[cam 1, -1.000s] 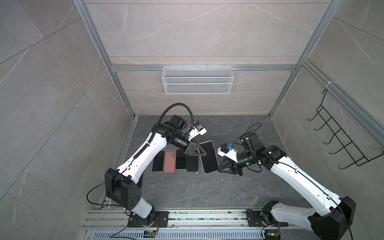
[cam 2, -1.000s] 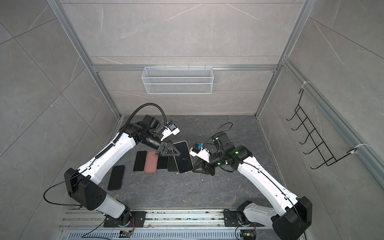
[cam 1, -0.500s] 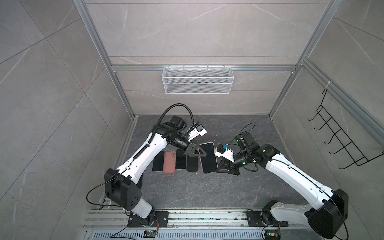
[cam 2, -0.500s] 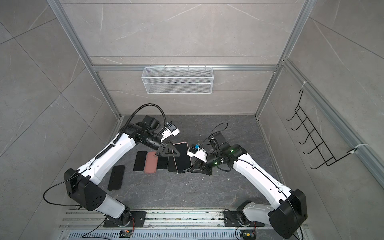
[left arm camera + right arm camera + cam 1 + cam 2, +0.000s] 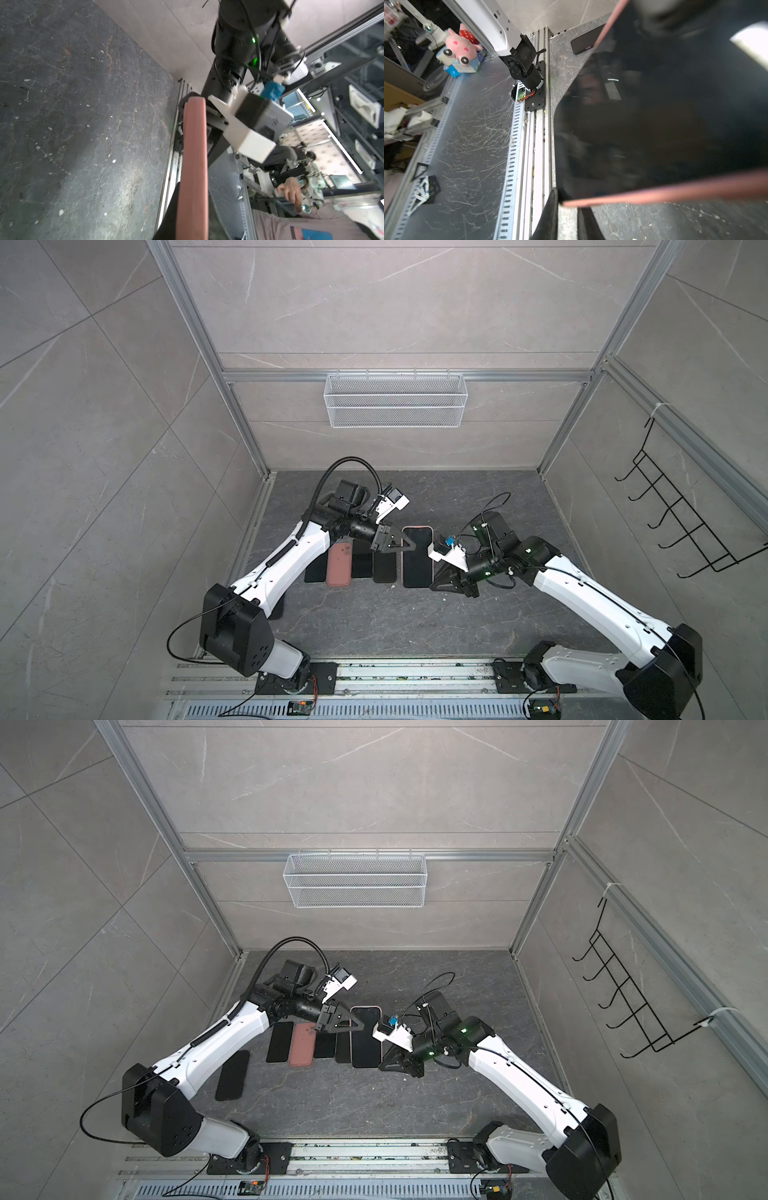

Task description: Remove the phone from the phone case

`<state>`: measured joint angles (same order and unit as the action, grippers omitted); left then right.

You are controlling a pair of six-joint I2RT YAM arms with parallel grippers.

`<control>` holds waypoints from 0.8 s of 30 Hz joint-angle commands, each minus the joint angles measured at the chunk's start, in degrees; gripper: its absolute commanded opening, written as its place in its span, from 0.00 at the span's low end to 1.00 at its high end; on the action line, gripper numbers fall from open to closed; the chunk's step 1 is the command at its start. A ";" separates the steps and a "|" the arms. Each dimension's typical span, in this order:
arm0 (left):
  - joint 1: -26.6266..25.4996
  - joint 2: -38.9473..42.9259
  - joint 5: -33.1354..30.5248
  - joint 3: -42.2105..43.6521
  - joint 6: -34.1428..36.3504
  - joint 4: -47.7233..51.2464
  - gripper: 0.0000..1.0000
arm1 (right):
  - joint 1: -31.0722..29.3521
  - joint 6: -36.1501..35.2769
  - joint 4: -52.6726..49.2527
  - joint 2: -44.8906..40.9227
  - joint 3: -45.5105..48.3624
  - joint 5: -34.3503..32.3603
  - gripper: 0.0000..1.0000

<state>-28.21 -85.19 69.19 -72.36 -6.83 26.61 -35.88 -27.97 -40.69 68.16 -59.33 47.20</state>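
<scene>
A black-screened phone (image 5: pixel 417 558) (image 5: pixel 365 1040) in a pink phone case (image 5: pixel 195 158) hangs above the dark floor in both top views. My left gripper (image 5: pixel 409 545) (image 5: pixel 359 1025) is shut on the case's left long edge, near its far end. My right gripper (image 5: pixel 434 587) (image 5: pixel 382 1068) sits at the case's near right corner. In the right wrist view the phone's screen (image 5: pixel 664 114) fills the frame, and the right gripper (image 5: pixel 568 209) is closed on the pink corner, one finger (image 5: pixel 551 214) on each side. In the left wrist view the left gripper (image 5: pixel 193 228) clamps the pink edge.
On the floor left of the held phone lies a row of phones: a pink one (image 5: pixel 338 562) between dark ones (image 5: pixel 316 570) (image 5: pixel 384 566). Another dark phone (image 5: pixel 232 1075) lies near the left arm's base. A wire basket (image 5: pixel 395 400) hangs on the back wall, a hook rack (image 5: pixel 685 526) on the right wall.
My right gripper has stayed at the phone's near right corner and its jaws have narrowed onto it. The left gripper has turned a little and the phone has swung from slanted to straight in the top views.
</scene>
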 commanded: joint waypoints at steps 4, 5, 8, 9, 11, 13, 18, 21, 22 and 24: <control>-0.56 -6.66 -4.12 7.64 -38.08 -47.60 0.00 | -4.73 -3.09 17.10 -5.79 0.22 5.35 0.00; -1.35 -7.15 -4.82 8.36 -39.71 -48.91 0.00 | -4.72 -2.90 19.63 -6.16 0.71 4.72 0.00; -2.58 -6.66 -6.60 11.66 -43.66 -54.34 0.00 | -4.66 -0.99 24.72 -6.46 1.64 2.59 0.00; -2.27 -5.87 -7.41 13.03 -46.08 -57.00 0.00 | -4.61 -0.36 25.39 -6.61 2.08 1.83 0.00; -0.86 -4.49 -8.04 14.75 -49.04 -60.33 0.00 | -4.62 2.73 26.36 -8.06 3.48 -0.98 0.00; 0.24 -2.81 -8.04 16.10 -50.75 -62.40 0.00 | -4.55 8.02 27.06 -10.74 5.67 -4.64 0.10; 1.35 0.50 -3.43 14.48 -47.53 -57.54 0.00 | -4.40 28.43 18.93 -13.31 4.33 -18.84 0.38; 1.91 4.74 -1.64 11.89 -35.23 -43.60 0.00 | -3.18 34.12 12.17 -12.04 3.70 -15.93 0.45; 1.85 5.89 -0.79 11.33 -32.81 -41.10 0.00 | -3.23 34.28 10.83 -11.51 3.59 -13.02 0.51; 1.84 7.21 1.13 10.77 -31.73 -40.17 0.00 | -3.31 35.19 9.96 -11.49 4.47 -10.93 0.57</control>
<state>-26.26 -82.30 64.53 -58.08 -45.39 -17.34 -39.13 0.40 -24.99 56.25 -54.39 34.48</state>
